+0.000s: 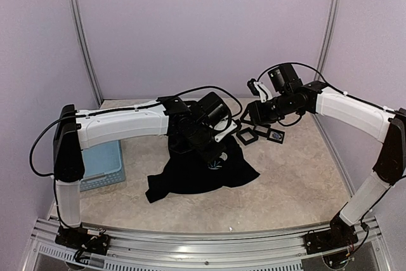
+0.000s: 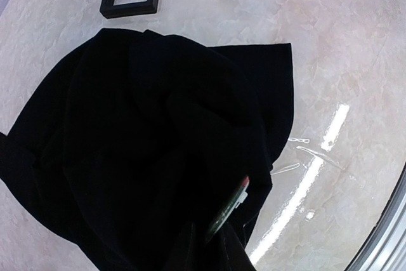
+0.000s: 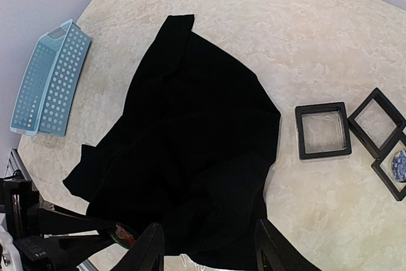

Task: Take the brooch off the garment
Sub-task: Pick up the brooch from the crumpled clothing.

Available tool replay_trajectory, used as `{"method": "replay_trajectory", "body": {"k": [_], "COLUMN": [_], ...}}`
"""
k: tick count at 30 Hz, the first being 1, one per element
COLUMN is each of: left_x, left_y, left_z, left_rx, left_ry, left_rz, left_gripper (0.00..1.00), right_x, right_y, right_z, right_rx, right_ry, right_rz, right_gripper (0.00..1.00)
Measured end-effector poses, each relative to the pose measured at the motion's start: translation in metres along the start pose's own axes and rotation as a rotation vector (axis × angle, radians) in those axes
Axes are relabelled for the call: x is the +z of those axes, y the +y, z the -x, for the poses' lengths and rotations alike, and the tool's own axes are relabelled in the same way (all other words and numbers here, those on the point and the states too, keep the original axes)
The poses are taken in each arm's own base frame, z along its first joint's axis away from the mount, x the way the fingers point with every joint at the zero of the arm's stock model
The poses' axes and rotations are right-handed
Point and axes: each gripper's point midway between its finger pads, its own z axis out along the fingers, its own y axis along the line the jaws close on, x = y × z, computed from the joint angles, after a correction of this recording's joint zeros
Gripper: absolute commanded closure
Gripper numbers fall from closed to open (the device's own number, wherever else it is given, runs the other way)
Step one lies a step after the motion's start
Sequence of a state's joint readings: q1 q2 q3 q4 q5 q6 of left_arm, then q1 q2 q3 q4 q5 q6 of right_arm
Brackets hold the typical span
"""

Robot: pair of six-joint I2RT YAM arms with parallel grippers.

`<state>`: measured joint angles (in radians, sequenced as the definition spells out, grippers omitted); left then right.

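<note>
Two robot arms reach over a pale counter (image 1: 298, 182). The left hand (image 1: 212, 152) hovers low over a crumpled black garment (image 1: 187, 179) lying directly beneath it. Its fingers are dark against the dark folds, and nearly together. A small bluish object (image 1: 215, 165) shows held in this hand's fingers. It may be the brooch, though that is unclear. The right hand (image 3: 212, 252) hangs raised with the garment below and ahead of it, its fingers apart and empty. To do this step well, one hand should probably pin the cloth flat while the other pinches only the brooch, not the fabric. Counted: one garment, one light-blue basket (image 1: 101, 163), three black square frames (image 1: 261, 133), two hands.
</note>
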<state>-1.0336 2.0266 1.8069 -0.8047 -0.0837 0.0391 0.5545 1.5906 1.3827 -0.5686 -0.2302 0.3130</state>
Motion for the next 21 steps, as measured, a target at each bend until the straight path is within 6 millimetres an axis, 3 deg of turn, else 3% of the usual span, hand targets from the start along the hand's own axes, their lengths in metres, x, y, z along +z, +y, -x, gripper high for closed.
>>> {"method": "replay_trajectory", "body": {"k": [4, 14, 18, 21], "left_x": [-0.001, 0.001, -0.023, -0.055], "left_y": [-0.003, 0.004, 0.015, 0.033], "left_z": [0.0, -0.011, -0.001, 0.008], "left_rx": [0.022, -0.084, -0.215, -0.345], "left_ry": [0.0, -0.03, -0.148, -0.277], "left_rz": [0.016, 0.073, 0.072, 0.063], "left_gripper": [1.0, 1.0, 1.0, 1.0], "right_x": [0.0, -0.014, -0.03, -0.043], "right_y": [0.0, 0.008, 0.018, 0.029], "right_z": [0.0, 0.015, 0.035, 0.045], "right_rx": [0.0, 0.014, 0.018, 0.027], "right_ry": [0.0, -0.061, -0.15, -0.221], "right_rz": [0.0, 0.034, 0.104, 0.199], "right_gripper": [0.5, 0.49, 0.48, 0.49]}}
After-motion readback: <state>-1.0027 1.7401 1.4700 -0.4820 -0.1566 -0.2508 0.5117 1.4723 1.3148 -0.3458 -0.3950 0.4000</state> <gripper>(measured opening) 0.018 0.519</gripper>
